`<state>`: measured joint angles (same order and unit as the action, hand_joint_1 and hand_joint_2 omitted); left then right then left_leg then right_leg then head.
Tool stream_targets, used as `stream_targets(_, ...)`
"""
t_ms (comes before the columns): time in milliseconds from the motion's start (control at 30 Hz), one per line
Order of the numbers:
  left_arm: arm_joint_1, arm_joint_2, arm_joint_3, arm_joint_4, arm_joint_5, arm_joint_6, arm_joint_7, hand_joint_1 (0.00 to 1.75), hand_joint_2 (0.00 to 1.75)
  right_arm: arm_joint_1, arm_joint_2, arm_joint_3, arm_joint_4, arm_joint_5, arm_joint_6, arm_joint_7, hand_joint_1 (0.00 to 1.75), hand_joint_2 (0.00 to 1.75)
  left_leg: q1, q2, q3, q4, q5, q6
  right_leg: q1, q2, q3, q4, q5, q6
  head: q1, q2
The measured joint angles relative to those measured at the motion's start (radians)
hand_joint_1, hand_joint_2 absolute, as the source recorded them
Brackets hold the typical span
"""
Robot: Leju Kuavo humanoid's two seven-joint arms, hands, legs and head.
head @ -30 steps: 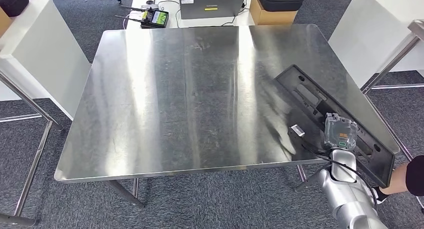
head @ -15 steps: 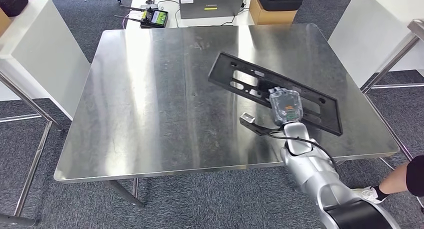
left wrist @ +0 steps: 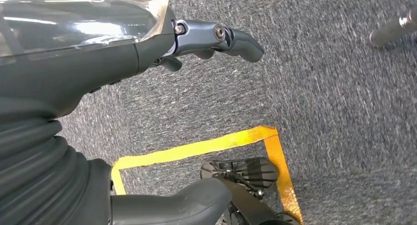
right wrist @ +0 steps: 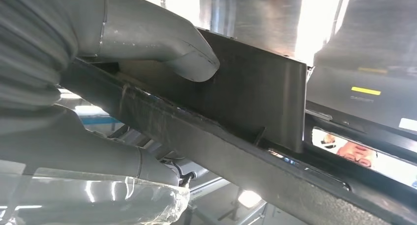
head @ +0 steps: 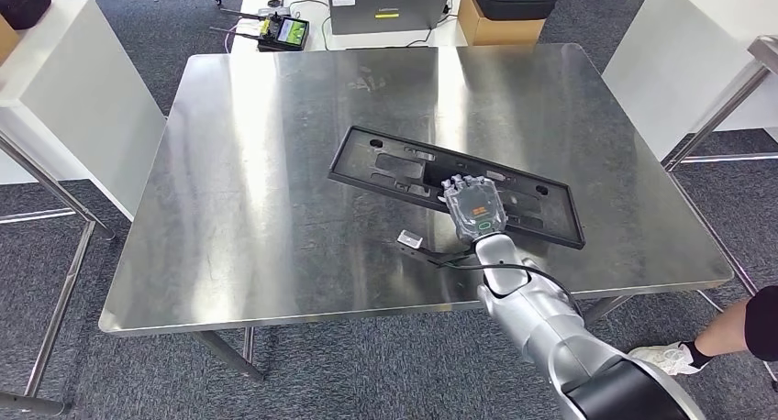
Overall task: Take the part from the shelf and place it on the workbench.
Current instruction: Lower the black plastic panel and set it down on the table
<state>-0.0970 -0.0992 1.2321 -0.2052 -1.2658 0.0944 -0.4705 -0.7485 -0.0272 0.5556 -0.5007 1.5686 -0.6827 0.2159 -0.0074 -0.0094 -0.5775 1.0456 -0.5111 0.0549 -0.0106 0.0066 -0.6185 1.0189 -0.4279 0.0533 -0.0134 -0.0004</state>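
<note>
A: Start at the fingers (head: pixel 463 183): the right hand (head: pixel 474 204) has them over the near long rail of the long black moulded plastic panel with cut-out slots (head: pixel 404 168), and the wrist camera has the thick grey thumb (right wrist: pixel 162 43) pressed on a raised wall of it. Clamped on, I'd say.

B: And where's the panel?

A: Over the middle of the brushed stainless steel table (head: pixel 266 200), lying slantwise, close to the top. Whether it's touching down, I can't tell.

B: How would it handle?

A: My guess: light and stiff, being thin ribbed plastic, but long, so one hand near the middle of the rail is sensible; grab an end and it would droop and twist. Smooth steel below, so it may skid once let go.

B: The other hand?

A: The left hand (left wrist: pixel 147 43) hangs over grey carpet (left wrist: pixel 334 97) with a yellow tape outline (left wrist: pixel 211 145), fingers loosely apart, holding nothing.

B: Count?

A: One panel, one table carrying it. Behind, one grey laptop (head: pixel 390 9) on a white desk (head: pixel 248 0).
</note>
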Motion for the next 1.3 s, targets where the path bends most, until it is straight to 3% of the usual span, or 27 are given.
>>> stream_targets(100,0.000,0.000,-0.006,0.000,-0.002,-0.002,0.001,0.00,1.75,-0.001,0.004,0.020,0.009,0.000,0.000,0.010,0.00,1.75,0.000,0.000,0.000,0.000,0.000,0.000,0.000,0.000,0.000,0.000,0.000,0.000,0.000,0.000)
stream_targets(233,-0.001,0.001,-0.011,0.000,-0.004,-0.003,0.007,0.00,1.75,-0.005,0.006,0.025,0.019,0.000,-0.001,0.017,0.00,1.75,0.000,0.001,0.000,0.000,0.000,0.000,0.000,0.000,0.000,0.000,0.000,0.000,0.000,0.000)
stream_targets(367,-0.001,0.002,-0.011,0.000,-0.001,0.000,0.008,0.00,0.00,-0.005,0.006,0.025,0.025,0.000,0.001,0.033,0.00,1.75,0.000,0.000,0.000,0.000,0.000,0.000,0.000,0.000,0.000,0.000,0.000,0.000,0.000,0.000)
stream_targets(1133,-0.001,0.003,-0.011,0.000,0.008,0.009,0.013,0.00,0.00,0.000,0.010,0.016,0.037,0.000,-0.002,0.059,0.00,1.75,0.000,0.000,0.000,0.000,0.000,0.000,0.000,0.000,0.000,0.000,0.000,0.000,0.000,0.000)
stream_targets(1300,-0.001,0.004,-0.010,0.000,0.015,0.014,0.007,0.00,0.00,0.044,0.018,-0.045,-0.068,-0.009,-0.003,-0.003,0.00,1.75,0.001,0.001,0.000,0.000,0.000,0.000,0.000,0.000,0.000,0.000,0.000,0.000,0.000,0.000)
